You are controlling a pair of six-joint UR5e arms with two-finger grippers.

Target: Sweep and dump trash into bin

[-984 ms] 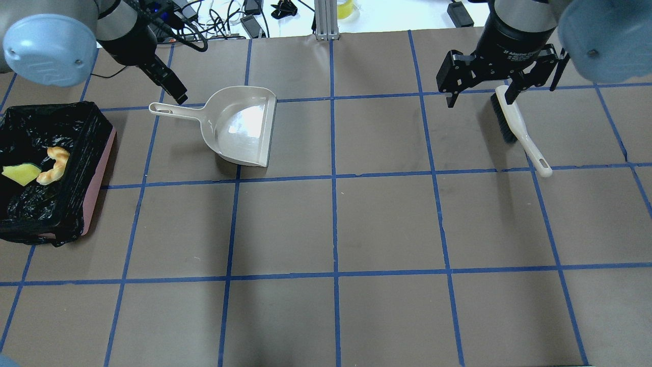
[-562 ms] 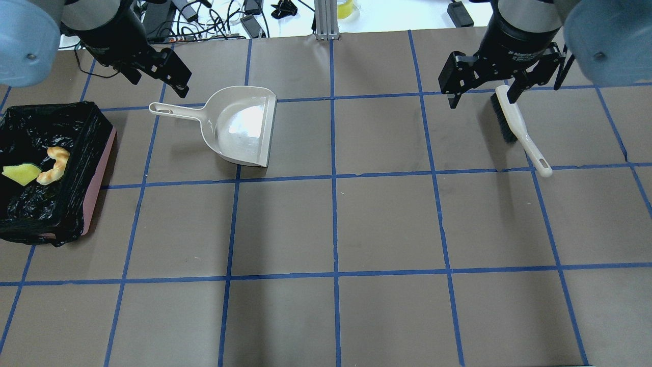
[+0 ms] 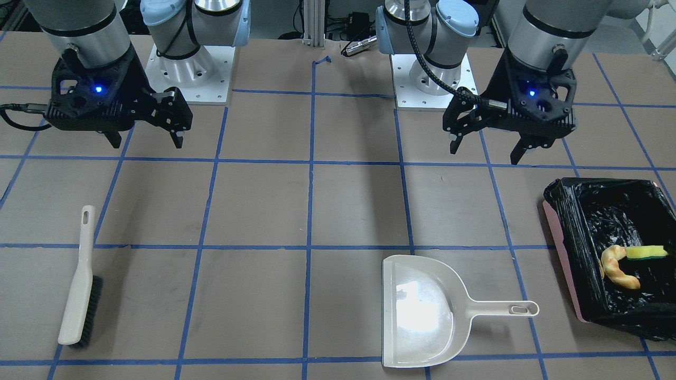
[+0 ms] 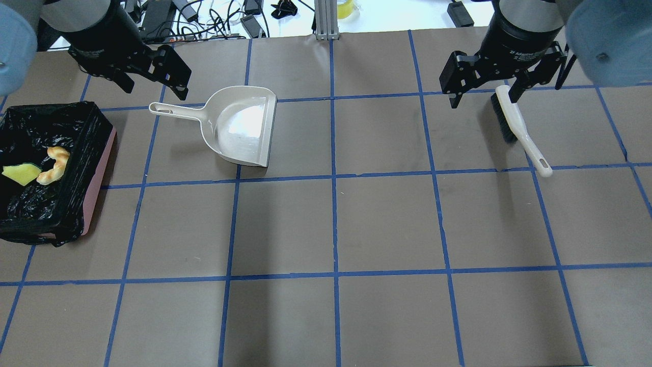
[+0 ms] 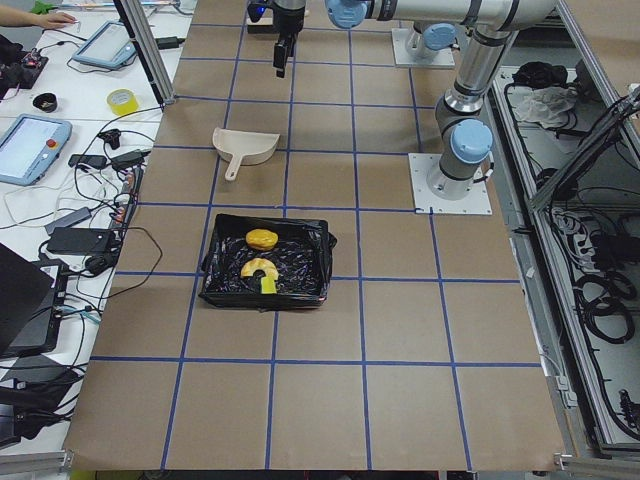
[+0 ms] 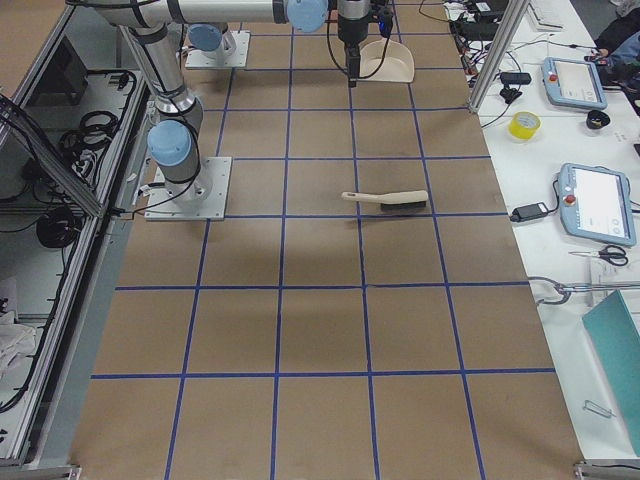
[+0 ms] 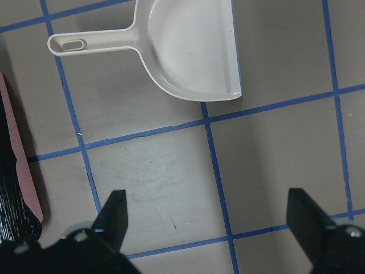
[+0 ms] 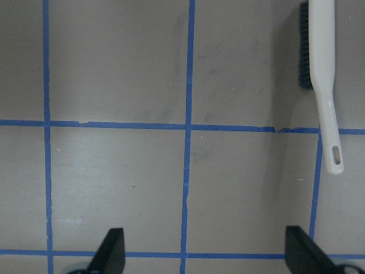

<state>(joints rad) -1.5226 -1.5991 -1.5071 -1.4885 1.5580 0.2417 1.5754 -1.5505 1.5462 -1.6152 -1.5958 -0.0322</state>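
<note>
A cream dustpan lies flat on the brown table with its pan empty, its handle pointing toward the robot's left and its wide lip toward the robot's right. Off the end of that handle, further to the robot's left and apart from the dustpan, stands the bin, a pink box lined with a crinkled black bag. All the trash is inside it. A golden-brown lump sits at the end of the bin nearer the dustpan. A pale curved slice lies near the middle of the bag. A yellow-green sponge piece lies just beside the slice, on the side away from the dustpan. Whether the slice and the sponge touch cannot be told. The left gripper hangs above the table near the dustpan's handle, touching nothing. Its two fingers are spread wide with nothing between them, and its wrist camera looks down on bare table, with the dustpan off toward the top of that view. Well away from the dustpan's lip, on the robot's right, a hand brush rests on the table on its side, dark bristles along one edge. The right gripper hangs above the table near the handle end of the brush, its fingers likewise wide apart and empty, clear of both the brush and the dustpan.
</note>
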